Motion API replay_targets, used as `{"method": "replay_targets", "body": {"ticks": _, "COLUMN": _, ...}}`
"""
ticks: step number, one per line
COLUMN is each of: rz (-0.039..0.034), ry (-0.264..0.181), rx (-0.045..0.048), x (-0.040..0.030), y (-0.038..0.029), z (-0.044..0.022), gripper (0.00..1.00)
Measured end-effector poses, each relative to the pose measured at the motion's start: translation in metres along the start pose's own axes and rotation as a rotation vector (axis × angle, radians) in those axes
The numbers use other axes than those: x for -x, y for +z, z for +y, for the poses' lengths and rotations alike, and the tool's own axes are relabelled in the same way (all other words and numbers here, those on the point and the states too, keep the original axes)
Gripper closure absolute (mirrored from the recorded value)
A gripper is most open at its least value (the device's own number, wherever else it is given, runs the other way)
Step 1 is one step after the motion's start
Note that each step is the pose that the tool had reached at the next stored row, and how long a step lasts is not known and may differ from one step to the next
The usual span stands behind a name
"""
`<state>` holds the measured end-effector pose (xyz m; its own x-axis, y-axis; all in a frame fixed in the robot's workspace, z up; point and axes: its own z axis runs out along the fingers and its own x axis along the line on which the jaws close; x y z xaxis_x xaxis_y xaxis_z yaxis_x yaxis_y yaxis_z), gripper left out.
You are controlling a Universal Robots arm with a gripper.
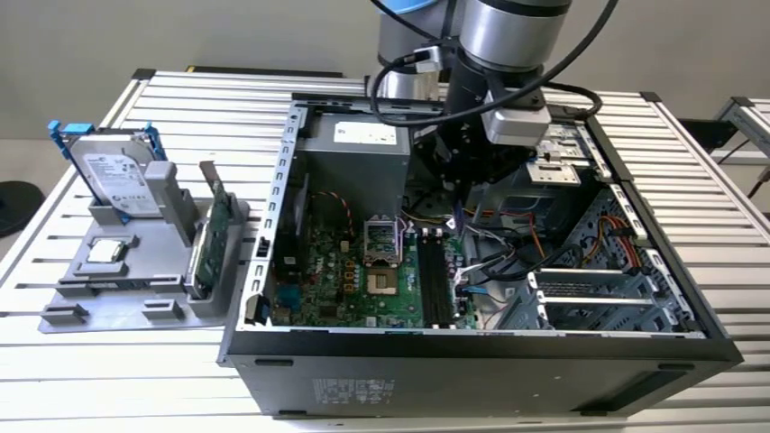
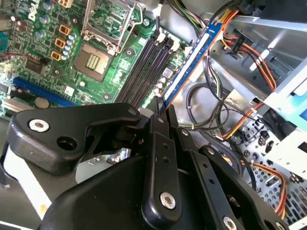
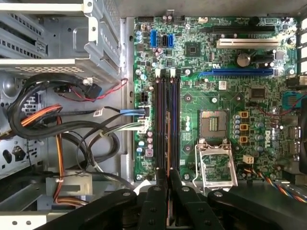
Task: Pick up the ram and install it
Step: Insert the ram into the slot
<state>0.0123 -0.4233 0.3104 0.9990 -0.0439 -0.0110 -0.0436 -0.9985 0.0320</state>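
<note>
Slatted bench (image 1: 673,117), open computer case (image 1: 481,361) at its middle. Over the motherboard's (image 3: 211,96) cable-side edge, the gripper (image 3: 168,173) has its jaws clamped on the ram (image 2: 191,62), held edge-on above the memory slots (image 3: 160,120). Seating it well likely means squaring stick to slot and pressing evenly. Notch, latches and any contact are hard to make out.

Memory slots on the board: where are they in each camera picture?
Exterior view: the memory slots, black strips in the open case, to the exterior view's right of the processor socket.
Second wrist view: between the socket and the blue ram that the pincer holds.
First wrist view: between the socket and the cables.
Shared landmark: the socket.
</note>
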Motion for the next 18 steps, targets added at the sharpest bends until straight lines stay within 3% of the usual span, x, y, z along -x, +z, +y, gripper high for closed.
{"method": "replay_targets", "body": {"ticks": 11, "rz": 0.0001, "ry": 0.0, "rx": 0.0005, "x": -0.0017, "y": 0.0087, "z": 0.0029, "gripper": 1.0}}
{"method": "replay_targets", "body": {"ticks": 18, "rz": 0.0001, "ry": 0.001, "rx": 0.002, "x": -0.0029, "y": 0.0114, "z": 0.0096, "gripper": 1.0}}
